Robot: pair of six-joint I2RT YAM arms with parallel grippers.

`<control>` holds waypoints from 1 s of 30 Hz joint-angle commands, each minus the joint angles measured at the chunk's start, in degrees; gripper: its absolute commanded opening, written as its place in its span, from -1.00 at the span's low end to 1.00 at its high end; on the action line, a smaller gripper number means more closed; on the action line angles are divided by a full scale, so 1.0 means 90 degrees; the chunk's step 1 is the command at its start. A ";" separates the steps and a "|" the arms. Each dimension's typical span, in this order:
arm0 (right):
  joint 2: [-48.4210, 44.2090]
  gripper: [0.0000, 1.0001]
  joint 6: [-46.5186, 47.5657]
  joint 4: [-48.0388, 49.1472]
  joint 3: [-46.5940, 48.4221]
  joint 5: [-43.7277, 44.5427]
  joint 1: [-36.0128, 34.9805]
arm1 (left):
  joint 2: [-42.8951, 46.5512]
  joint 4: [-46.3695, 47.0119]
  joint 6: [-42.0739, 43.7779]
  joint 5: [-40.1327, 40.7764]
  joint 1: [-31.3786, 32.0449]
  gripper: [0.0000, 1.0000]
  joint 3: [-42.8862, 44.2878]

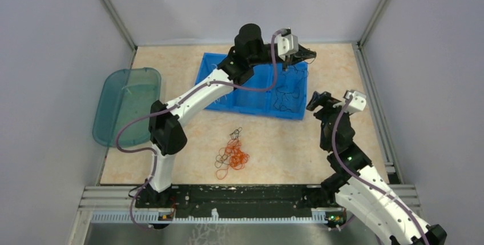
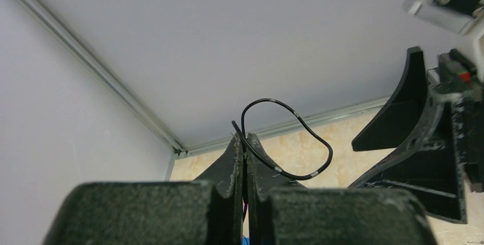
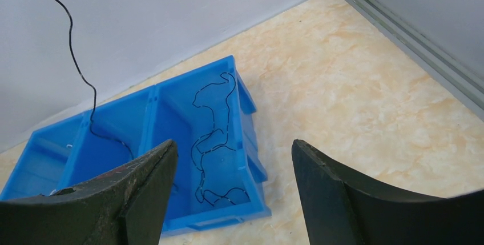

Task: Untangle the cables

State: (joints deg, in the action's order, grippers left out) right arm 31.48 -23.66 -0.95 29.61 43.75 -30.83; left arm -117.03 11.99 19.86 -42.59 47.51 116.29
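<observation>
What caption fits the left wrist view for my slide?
Left gripper, shut, pinching a thin black cable that loops up above it.

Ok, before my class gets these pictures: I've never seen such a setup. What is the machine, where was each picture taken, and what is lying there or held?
Two robot arms are bolted at the near edge of a table, each ending in a two-finger gripper. One picture looks down from above; the other two come from cameras on the wrists. On the table sit a blue bin, a teal tray and a tangled pile of orange and black cables. The left gripper, raised over the bin, pinches one black cable. The right gripper is open and empty. More black cables lie in the bin.
</observation>
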 commanded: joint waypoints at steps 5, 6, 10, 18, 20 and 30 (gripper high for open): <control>-0.0188 0.47 0.0019 0.0122 -0.0017 0.0188 0.0108 | -0.0690 0.0309 0.0045 0.0325 -0.0172 -1.00 0.0128; -0.0184 0.47 0.0030 0.0116 -0.0009 0.0188 0.0105 | -0.0764 0.0339 0.0024 0.0352 -0.0179 -1.00 0.0204; -0.0232 0.47 0.0074 0.0114 -0.0010 0.0208 0.0105 | -0.0976 0.0356 0.0020 0.0385 -0.0181 -1.00 0.0421; -0.0275 0.47 -0.0008 0.0048 0.0050 0.0198 0.0105 | -0.1017 0.0600 -0.0095 0.0436 -0.0181 -1.00 0.0233; -0.0276 0.47 -0.0036 -0.0008 0.0108 0.0207 0.0105 | -0.1059 0.0697 -0.0227 0.0390 -0.0158 -1.00 0.0404; -0.0384 0.46 -0.0105 -0.0109 0.0166 0.0247 0.0105 | -0.0833 0.0880 -0.0305 0.0266 -0.0026 -1.00 0.0209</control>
State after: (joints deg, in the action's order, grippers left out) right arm 28.60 -24.05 -2.61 29.56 45.28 -30.57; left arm -126.43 17.93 17.54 -39.29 46.81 120.14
